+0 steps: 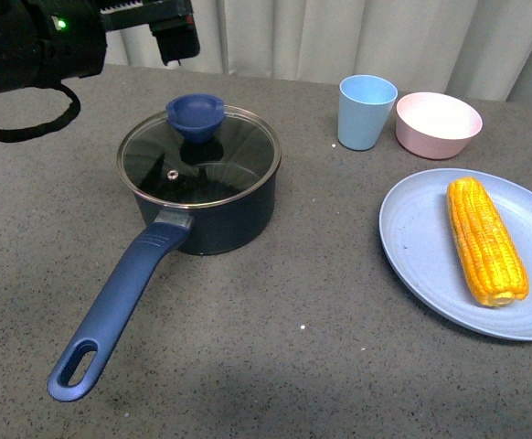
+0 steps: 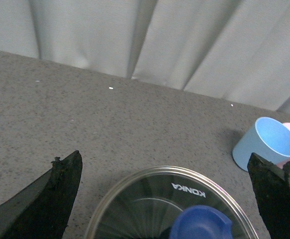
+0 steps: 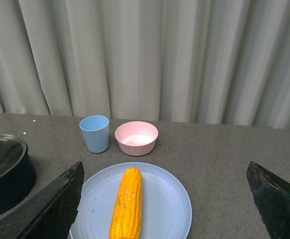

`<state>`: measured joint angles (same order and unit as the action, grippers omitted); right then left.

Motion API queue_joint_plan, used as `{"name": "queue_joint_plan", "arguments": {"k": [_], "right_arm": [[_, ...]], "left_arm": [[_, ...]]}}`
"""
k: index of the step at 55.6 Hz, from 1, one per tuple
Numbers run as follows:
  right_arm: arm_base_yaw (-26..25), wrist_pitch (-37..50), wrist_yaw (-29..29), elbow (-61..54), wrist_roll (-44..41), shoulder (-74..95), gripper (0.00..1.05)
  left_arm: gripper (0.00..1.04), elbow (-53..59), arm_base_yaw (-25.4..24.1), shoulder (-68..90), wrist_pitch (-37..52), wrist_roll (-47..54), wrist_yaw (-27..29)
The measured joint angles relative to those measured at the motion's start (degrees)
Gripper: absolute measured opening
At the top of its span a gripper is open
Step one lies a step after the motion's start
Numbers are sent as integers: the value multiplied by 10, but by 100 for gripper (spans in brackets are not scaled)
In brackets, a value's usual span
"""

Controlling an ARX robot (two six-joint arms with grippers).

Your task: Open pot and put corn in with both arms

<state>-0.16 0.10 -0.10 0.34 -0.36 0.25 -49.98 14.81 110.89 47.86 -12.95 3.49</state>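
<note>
**Pot [image 1: 213,215] closed, corn [image 1: 485,240] on the plate [image 1: 417,247], nothing gripped**

Front view: you see the pot standing on the grey surface [image 1: 284,357], left of centre. Its glass lid [image 1: 234,160] sits on the rim, and the blue knob [image 1: 196,116] is at the middle of the glass. The long handle [image 1: 120,306] points toward the near left. The corn lies lengthwise on the blue plate at the right, well apart from the pot. A light blue cup [image 1: 367,112] and a pink bowl [image 1: 438,124] stand just beside each other behind the plate. Your left arm [image 1: 28,46] hangs in the upper left corner, above and behind the pot. You cannot judge its jaws from here.

Left wrist view: your left end effector [image 2: 161,160] is spread wide and holds nothing. One finger [image 2: 50,199] shows at each edge of the picture. The lid and its knob lie between them and below, with neither finger touching them. The cup is off to one side, in front of a pale curtain [image 2: 135,35].

Right wrist view: your right end effector [image 3: 165,169] is also spread wide and empty. It hovers on the near side of the plate, with the corn seen between its fingers [image 3: 55,204] but clear of them. The cup and bowl stand beyond the plate, and the pot is at the picture's edge.
</note>
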Motion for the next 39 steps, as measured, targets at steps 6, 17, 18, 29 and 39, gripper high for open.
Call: {"name": "queue_joint_plan", "arguments": {"k": [6, 17, 18, 29, 39], "right_arm": [[0, 0, 0, 0, 0, 0, 96], [0, 0, 0, 0, 0, 0, 96], [0, 0, 0, 0, 0, 0, 96], [0, 0, 0, 0, 0, 0, 96], [0, 0, 0, 0, 0, 0, 96]], "left_arm": [[98, 2, 15, 12, 2, 8, -6], [98, 2, 30, 39, 2, 23, -8], [98, 2, 30, 40, 2, 23, -8], [98, -1, 44, 62, 2, 55, -12], [98, -5, 51, 79, 2, 78, -18]]}}
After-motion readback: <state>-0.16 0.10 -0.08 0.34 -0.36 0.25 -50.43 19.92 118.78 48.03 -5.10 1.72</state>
